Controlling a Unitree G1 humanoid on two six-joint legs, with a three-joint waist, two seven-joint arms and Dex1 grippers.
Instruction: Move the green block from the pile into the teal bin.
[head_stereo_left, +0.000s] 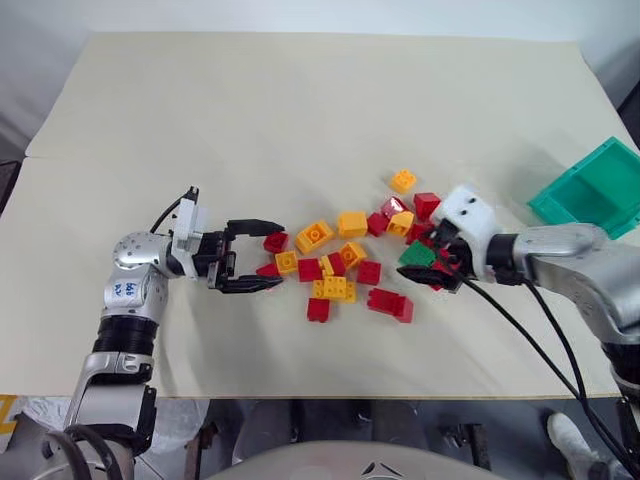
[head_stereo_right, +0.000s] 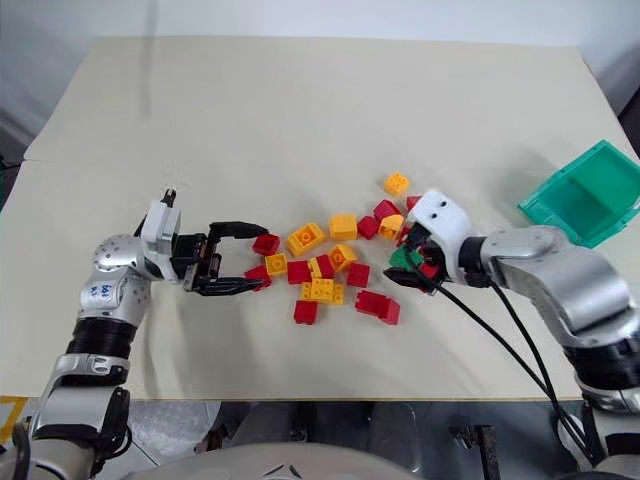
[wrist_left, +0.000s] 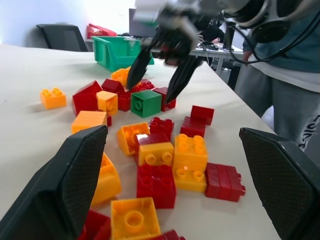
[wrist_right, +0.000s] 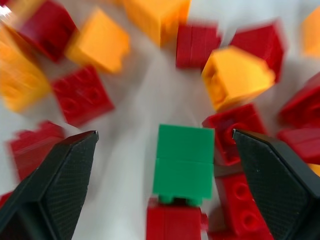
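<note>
Green block (wrist_right: 183, 164) lying tilted in pile (head_stereo_left: 345, 262); both jaws spread, empty.

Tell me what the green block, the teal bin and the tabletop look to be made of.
Green block: likely hard moulded plastic, smooth and slightly glossy, with crisp edges and studs.
Teal bin: probably rigid plastic too, with thin sloped walls of one even colour.
Tabletop: a matte cream sheet, perhaps laminate or board; the look leaves it open.
</note>
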